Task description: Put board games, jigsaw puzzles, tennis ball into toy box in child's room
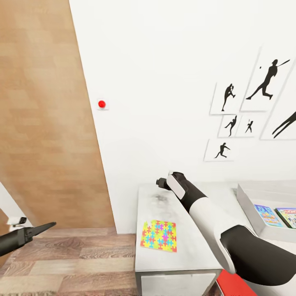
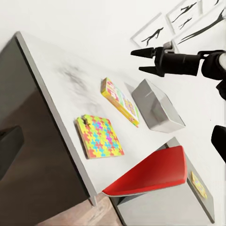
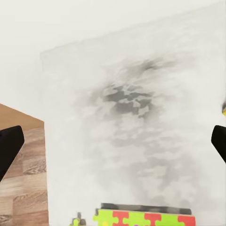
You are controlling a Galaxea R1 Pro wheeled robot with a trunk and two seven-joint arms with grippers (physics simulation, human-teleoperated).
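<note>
One jigsaw puzzle [image 1: 159,235] [image 2: 100,136] lies flat near the front of the white table [image 1: 185,255]. In the left wrist view a yellow board game [image 2: 120,101] rests between the puzzle and the grey toy box [image 2: 155,106]. The toy box [image 1: 250,211] holds a blue game [image 1: 266,214] and a green one [image 1: 287,217]. My right gripper [image 2: 143,61] hovers open above the table's far left part, with nothing between its fingers [image 3: 9,146]. My left gripper [image 1: 51,225] hangs open over the floor, left of the table. The tennis ball and the bed are out of view.
A red chair [image 1: 234,284] [image 2: 150,174] is tucked against the table's front. The white wall with black athlete pictures [image 1: 263,82] stands right behind the table. A brown wooden door [image 1: 45,115] and plank floor [image 1: 82,259] lie to the left.
</note>
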